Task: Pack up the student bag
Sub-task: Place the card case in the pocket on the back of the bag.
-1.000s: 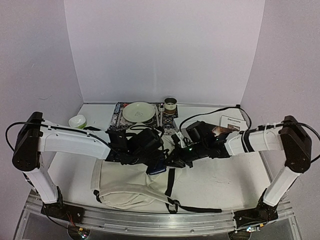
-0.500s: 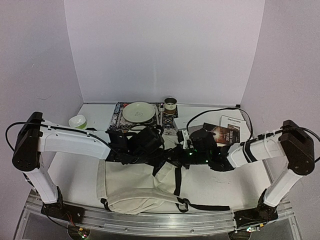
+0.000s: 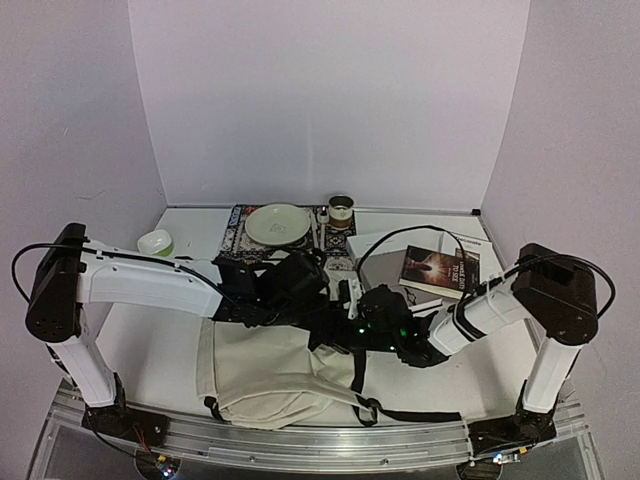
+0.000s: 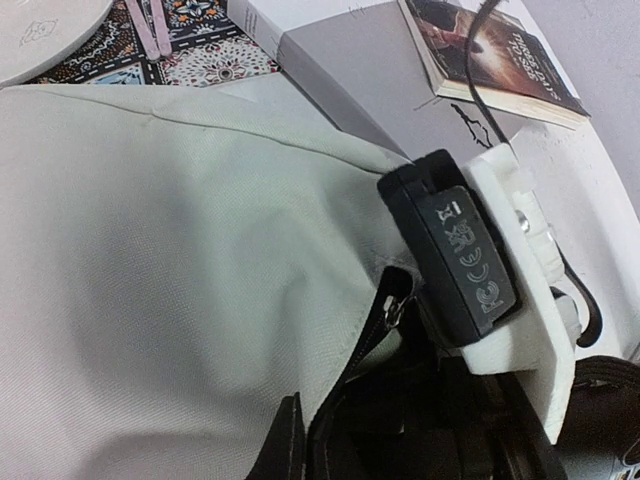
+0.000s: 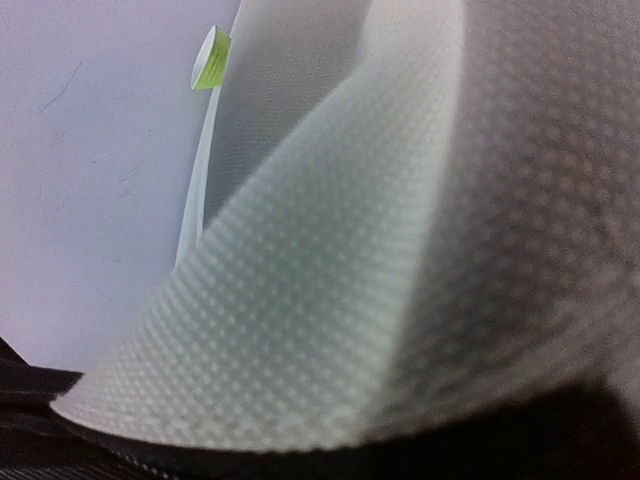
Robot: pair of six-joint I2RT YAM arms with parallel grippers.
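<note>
The student bag (image 3: 265, 365) lies cream and soft on the near half of the table, with black straps trailing to the right. My left gripper (image 3: 300, 290) is at its upper edge. In the left wrist view its fingers (image 4: 300, 440) are shut on the bag's cream fabric (image 4: 150, 250) beside the black zip (image 4: 385, 320). My right gripper (image 3: 360, 322) is low at the bag's mouth, close to the left one. Blurred dotted lining (image 5: 330, 280) fills the right wrist view and hides its fingers. The right wrist's camera block (image 4: 460, 255) shows just past the zip.
At the back a plate (image 3: 277, 223) rests on a patterned mat (image 3: 240, 238), with a tin (image 3: 341, 209) beside it. A green-and-white bowl (image 3: 155, 242) stands at the left. A dark book (image 3: 440, 270) and a grey box (image 3: 385, 268) lie right of the bag.
My right arm has swung left and down to the bag's mouth, uncovering the book. A blue thing seen at its gripper a second ago no longer shows. The left arm has hardly moved.
</note>
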